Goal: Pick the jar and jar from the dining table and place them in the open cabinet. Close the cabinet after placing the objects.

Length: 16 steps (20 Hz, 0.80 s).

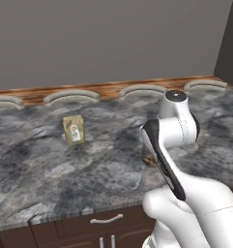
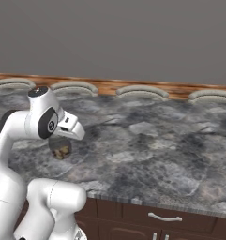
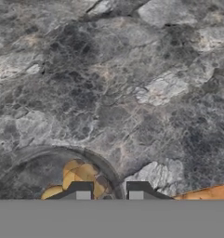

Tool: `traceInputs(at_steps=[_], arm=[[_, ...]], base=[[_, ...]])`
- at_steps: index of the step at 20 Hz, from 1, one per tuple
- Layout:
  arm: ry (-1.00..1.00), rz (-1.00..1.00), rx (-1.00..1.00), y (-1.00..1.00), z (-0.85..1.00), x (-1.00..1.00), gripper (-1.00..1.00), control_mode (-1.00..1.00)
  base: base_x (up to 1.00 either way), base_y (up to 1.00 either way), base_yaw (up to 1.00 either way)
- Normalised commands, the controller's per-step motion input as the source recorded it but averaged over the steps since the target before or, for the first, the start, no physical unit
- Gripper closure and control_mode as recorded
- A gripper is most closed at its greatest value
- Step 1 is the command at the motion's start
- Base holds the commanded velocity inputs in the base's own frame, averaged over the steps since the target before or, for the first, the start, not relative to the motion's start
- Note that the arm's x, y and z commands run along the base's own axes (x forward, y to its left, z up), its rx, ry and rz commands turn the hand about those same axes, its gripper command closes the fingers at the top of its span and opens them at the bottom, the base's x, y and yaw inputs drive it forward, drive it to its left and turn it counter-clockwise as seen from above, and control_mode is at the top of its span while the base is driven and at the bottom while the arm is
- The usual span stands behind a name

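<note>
The small jar (image 2: 61, 151), dark glass with yellowish bits inside, sits just under the robot's hand in the right base view, near the front edge of the surface (image 2: 147, 140), a grey-black marbled stone top; whether it rests on the stone or hangs just above it cannot be told; in the left base view only a sliver of it shows beside the arm (image 1: 148, 160). In the hand view the gripper (image 3: 109, 189) has its two dark tips drawn close together at the jar's round rim (image 3: 62, 151), one tip over the yellow bits and the other just outside the rim, so it appears to pinch the wall of the jar; the contact itself is cut off at the bottom of that view.

A small tan carton (image 1: 73, 129) stands upright on the surface, well apart from the jar, toward the far side and to the left of the arm; along the far edge of the surface runs a wooden strip (image 1: 113, 90) with pale curved chair backs (image 1: 71, 95) showing behind it; below the front edge are dark brown drawer fronts with silver handles (image 2: 164, 217).
</note>
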Motion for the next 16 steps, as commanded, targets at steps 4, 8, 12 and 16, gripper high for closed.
traceInputs(at_steps=[4,8,12,16], arm=[[0.00,0.00,0.07,0.11,0.28,-0.34,1.00,-1.00],[0.00,0.00,0.02,0.10,0.15,-0.18,1.00,-1.00],[0.00,0.00,0.00,0.07,0.09,-0.06,1.00,-1.00],[-0.02,0.00,0.00,0.01,0.05,-0.02,1.00,-1.00]], base=[[0.00,0.00,0.00],[0.00,0.00,0.00],[0.00,0.00,0.00],[0.00,0.00,0.00]])
